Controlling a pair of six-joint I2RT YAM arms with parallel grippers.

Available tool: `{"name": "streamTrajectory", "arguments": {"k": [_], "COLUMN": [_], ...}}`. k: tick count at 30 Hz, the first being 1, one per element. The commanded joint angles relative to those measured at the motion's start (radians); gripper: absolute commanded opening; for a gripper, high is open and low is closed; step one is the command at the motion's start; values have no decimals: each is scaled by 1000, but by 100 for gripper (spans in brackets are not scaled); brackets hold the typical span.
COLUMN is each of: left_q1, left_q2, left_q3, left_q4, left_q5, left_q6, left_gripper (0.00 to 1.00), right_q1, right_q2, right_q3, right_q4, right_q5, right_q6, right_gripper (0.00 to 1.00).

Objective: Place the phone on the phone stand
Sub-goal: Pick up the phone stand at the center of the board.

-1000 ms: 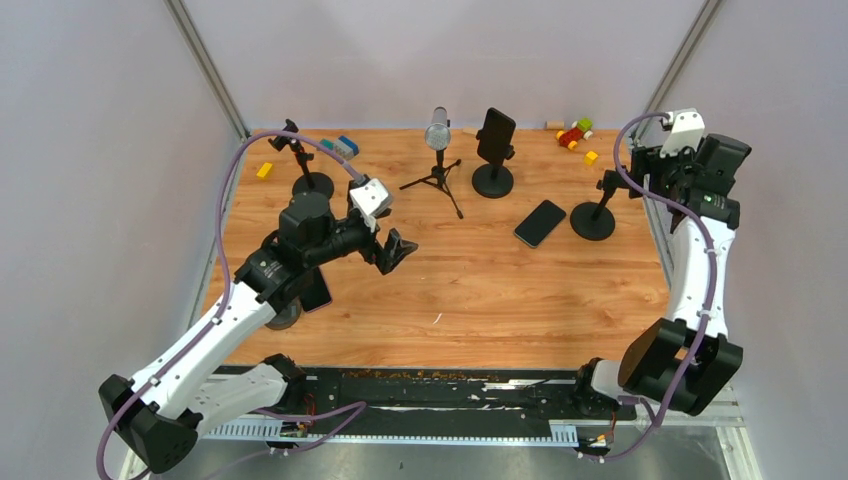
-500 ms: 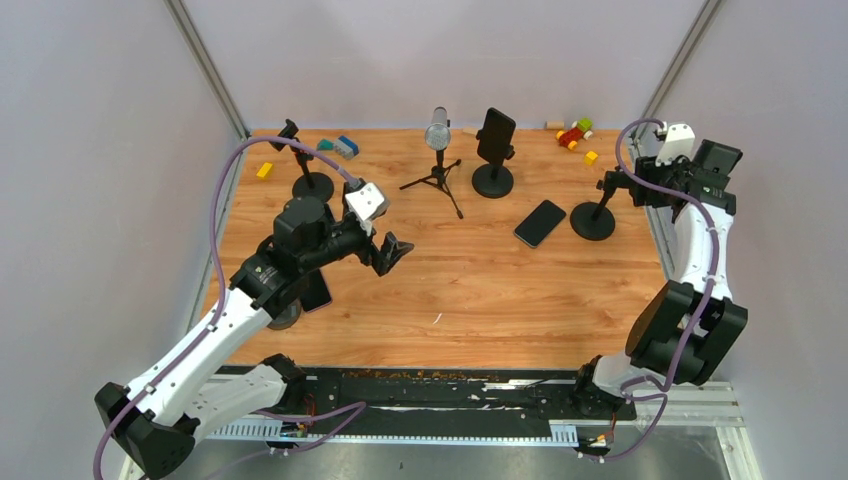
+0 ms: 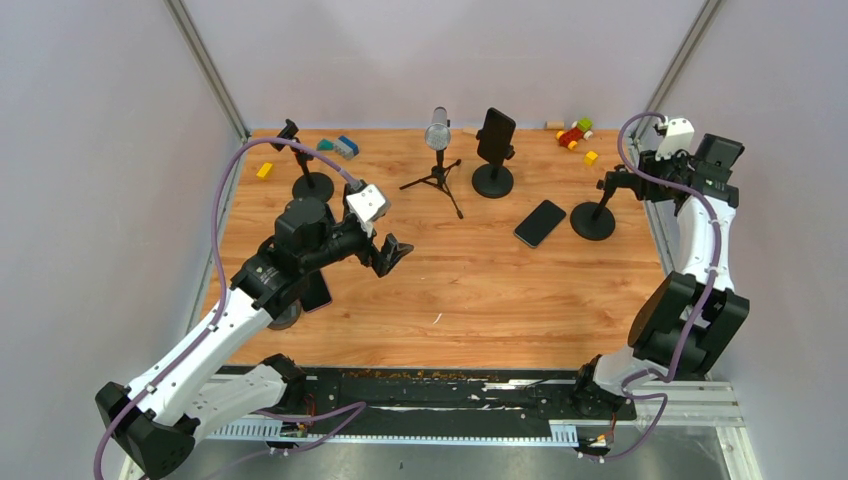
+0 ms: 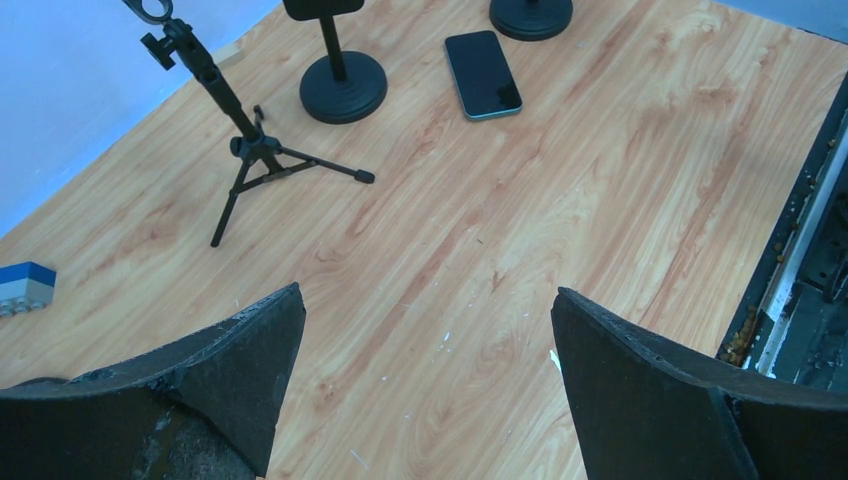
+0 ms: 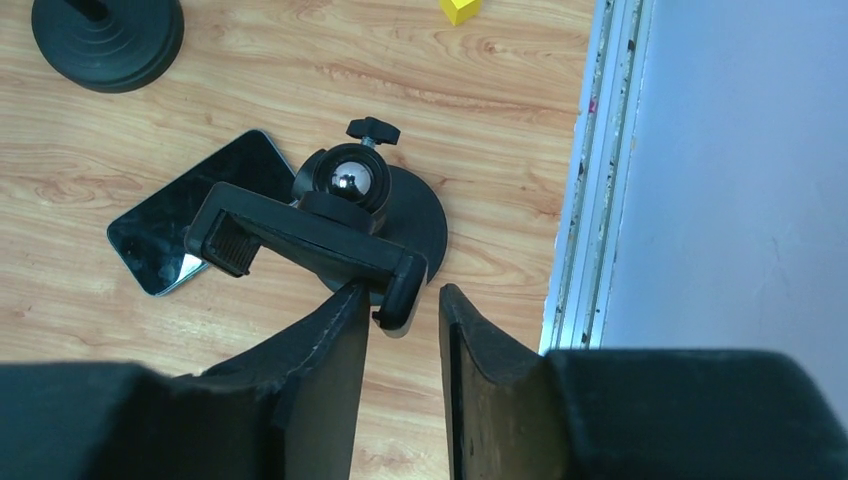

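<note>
Top external: wood-grain table [image 3: 500, 300] with phone [image 3: 540, 222] beside phone stand [image 3: 594, 222], pale walls [image 3: 100, 150]

Pale lilac walls [image 3: 400, 50], wooden tabletop [image 3: 500, 290].

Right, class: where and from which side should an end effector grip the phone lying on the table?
Grip the phone across its two long edges, coming straight down from above. It lies flat, screen up, and the stand base sits close beside one end, while both long edges look free.
</note>
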Motion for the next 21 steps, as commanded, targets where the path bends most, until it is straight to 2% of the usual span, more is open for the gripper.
{"name": "streamTrajectory", "arguments": {"k": [1,7,13,21], "left_q1": [3,3,3,2], "left_q2": [-16,-16,-20,-24], "left_q3": [-3,-7,-8,-11], "left_q4": [33,33,33,35], "left_q5": [-4,-5,-11,-13], "left_q6": [17,19,20,19], "left_gripper": [100,100,100,100], "right_q1": [-6,-7,-8,-7], "right_q2": [14,19,-13,-116], "right_q3": [50,64,73,81], "right_q4": [-2,-14,-22,-23], "right_q5": [-41,-54,-66,-140], "right_q6": [-3,-5,10,78], "right_gripper": [31,18,0,0]}}
